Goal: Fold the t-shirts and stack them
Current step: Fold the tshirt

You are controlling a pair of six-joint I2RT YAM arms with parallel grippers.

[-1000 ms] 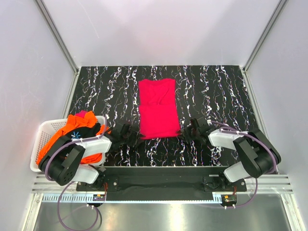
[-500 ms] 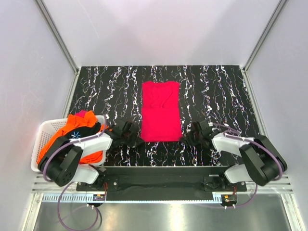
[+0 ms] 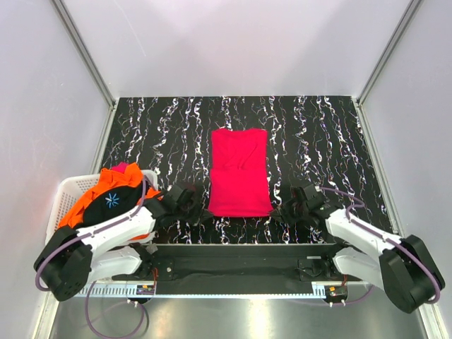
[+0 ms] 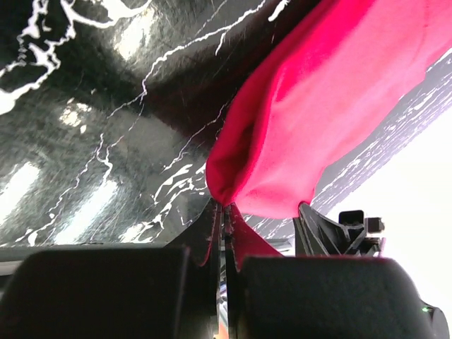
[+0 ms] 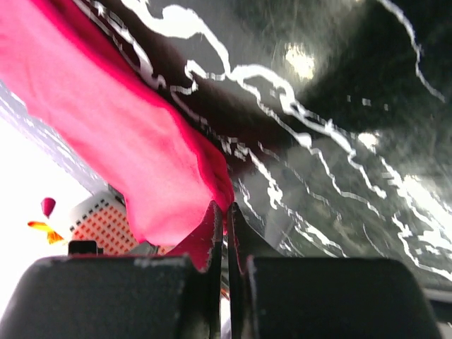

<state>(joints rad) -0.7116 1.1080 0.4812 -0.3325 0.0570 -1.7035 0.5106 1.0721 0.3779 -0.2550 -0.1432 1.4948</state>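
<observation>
A magenta-red t-shirt (image 3: 240, 171) lies as a long folded strip in the middle of the black marbled table. My left gripper (image 3: 199, 209) is shut on its near left corner, seen as pinched red cloth (image 4: 282, 141) in the left wrist view. My right gripper (image 3: 282, 210) is shut on its near right corner, seen as pinched red cloth (image 5: 141, 141) in the right wrist view. Both hold the near edge low over the table. Orange, black and pink shirts (image 3: 113, 194) are piled in the basket at the left.
A white slatted basket (image 3: 65, 198) stands at the near left beside the left arm. White walls and metal posts close in the table on three sides. The black marbled table top (image 3: 318, 141) runs to the back wall.
Both grippers have drawn the near edge of the magenta-red shirt toward the front edge and slightly right. The shirt has slid with them and lies straighter. Both arms have stretched out a little higher.
</observation>
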